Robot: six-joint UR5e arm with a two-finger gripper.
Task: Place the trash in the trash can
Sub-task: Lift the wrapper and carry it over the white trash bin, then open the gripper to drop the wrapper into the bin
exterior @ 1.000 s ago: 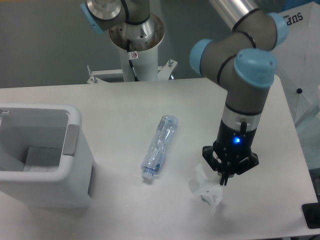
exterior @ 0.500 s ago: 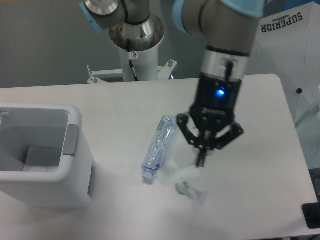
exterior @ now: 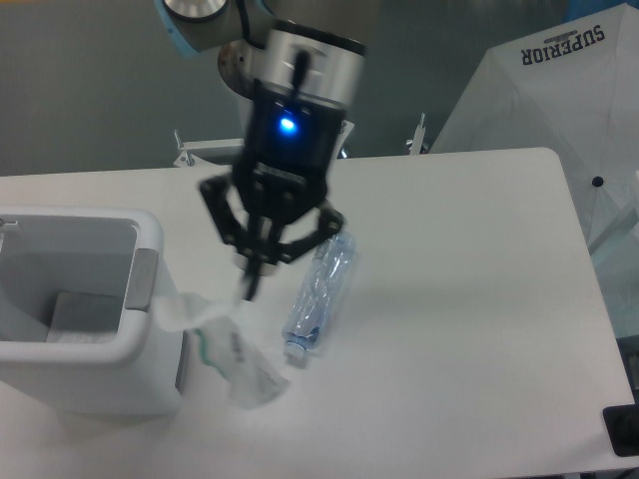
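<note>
Transport step. The gripper (exterior: 249, 289) hangs in the air near the trash can's (exterior: 148, 238) right wall, fingers pinched shut on the packet (exterior: 232, 351), which dangles below. The bottle (exterior: 318, 294) lies mid-desk. Judged next: carry left until the packet clears the rim, then release.

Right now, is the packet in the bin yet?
No. The packet hangs from the end effector outside the bin.
</note>
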